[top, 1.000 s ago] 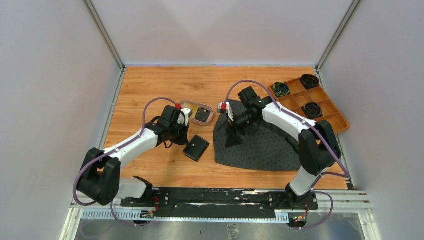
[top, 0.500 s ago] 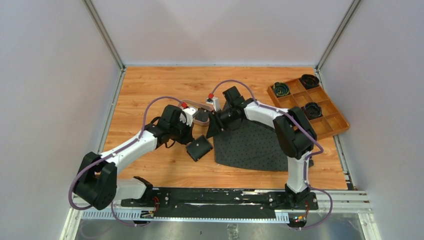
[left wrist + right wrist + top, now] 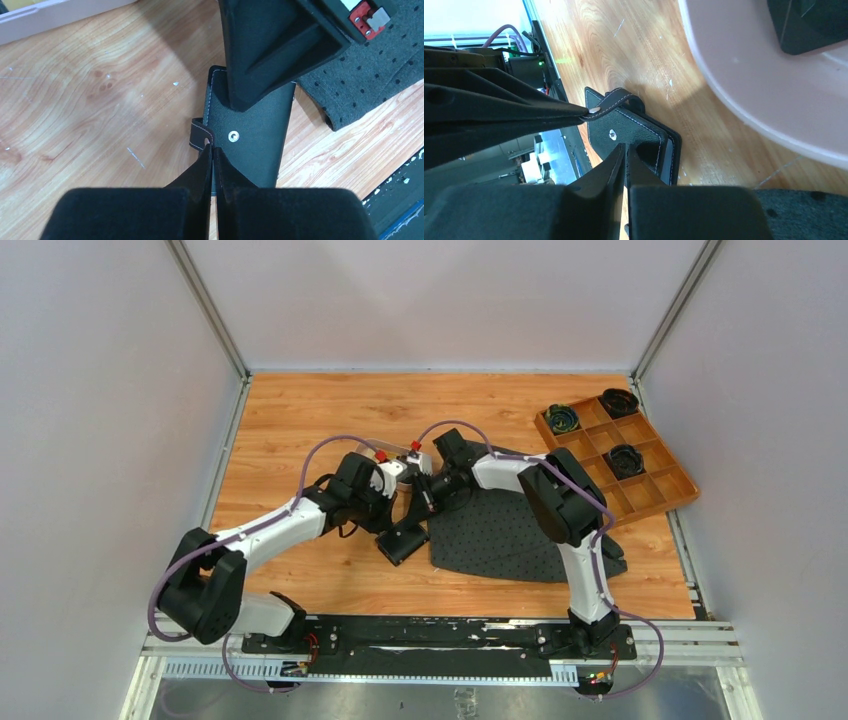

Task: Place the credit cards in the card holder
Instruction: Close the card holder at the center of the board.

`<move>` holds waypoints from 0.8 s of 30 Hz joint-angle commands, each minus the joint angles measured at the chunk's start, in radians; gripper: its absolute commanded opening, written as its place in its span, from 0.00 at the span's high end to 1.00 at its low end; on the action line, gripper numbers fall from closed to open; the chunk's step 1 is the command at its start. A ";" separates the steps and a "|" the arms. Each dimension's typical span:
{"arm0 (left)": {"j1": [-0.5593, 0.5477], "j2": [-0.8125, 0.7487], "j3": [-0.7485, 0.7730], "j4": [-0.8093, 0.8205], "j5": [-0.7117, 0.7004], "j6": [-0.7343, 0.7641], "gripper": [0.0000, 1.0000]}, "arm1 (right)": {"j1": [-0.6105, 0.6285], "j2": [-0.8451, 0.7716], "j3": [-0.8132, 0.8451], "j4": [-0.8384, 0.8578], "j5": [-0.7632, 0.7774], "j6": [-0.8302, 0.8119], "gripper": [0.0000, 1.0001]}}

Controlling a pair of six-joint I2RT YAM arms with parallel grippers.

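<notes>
Centrally, the card holder is laid folded on the wooden tabletop, with a hand at each of two opposite sides. The left hand is seen with its fingers pressed together on the snap tab. The tab is lifted off the holder's face toward that hand, unfastened and apart from the metal stud on the face. The right hand is brought in from the far side. Its fingers are drawn almost together, with only a hairline slit between them and nothing caught in it. Their tips are set on the holder's face just beside the stud, though firm contact cannot be confirmed. The tips of the two hands are thus placed near each other, with the stud between them. A dark dotted mat is spread under the right hand's wrist side, its edge just beside the holder. A pinkish tray is found near the right hand's tips, apart from the holder. A dark flat piece is lying in it, shown only by a corner, so whether it is a card cannot be told. An orange-brown compartmented box is placed well apart, to the right of the right hand.
</notes>
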 commanded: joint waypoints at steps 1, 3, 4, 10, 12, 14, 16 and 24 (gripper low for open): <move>-0.025 0.032 0.023 0.027 -0.008 -0.025 1.00 | 0.024 0.025 0.023 -0.008 0.008 0.055 0.94; -0.033 0.037 0.022 0.033 -0.018 -0.034 1.00 | 0.025 0.029 0.024 -0.020 0.022 0.049 0.95; -0.036 0.040 0.021 0.035 -0.021 -0.038 1.00 | 0.025 0.032 0.024 -0.028 0.028 0.047 0.95; -0.055 0.058 0.016 0.047 -0.030 -0.055 1.00 | 0.027 0.039 0.023 -0.049 0.048 0.038 0.97; -0.060 0.060 0.017 0.045 -0.030 -0.054 1.00 | 0.028 0.040 0.024 -0.052 0.049 0.037 0.97; -0.062 0.066 0.022 0.036 -0.030 -0.051 1.00 | 0.030 0.045 0.026 -0.056 0.049 0.037 0.97; -0.065 0.073 0.030 0.018 -0.030 -0.046 1.00 | 0.030 0.047 0.028 -0.059 0.051 0.036 0.97; -0.071 0.088 0.040 -0.003 -0.020 -0.041 1.00 | 0.030 0.054 0.035 -0.076 0.058 0.029 0.98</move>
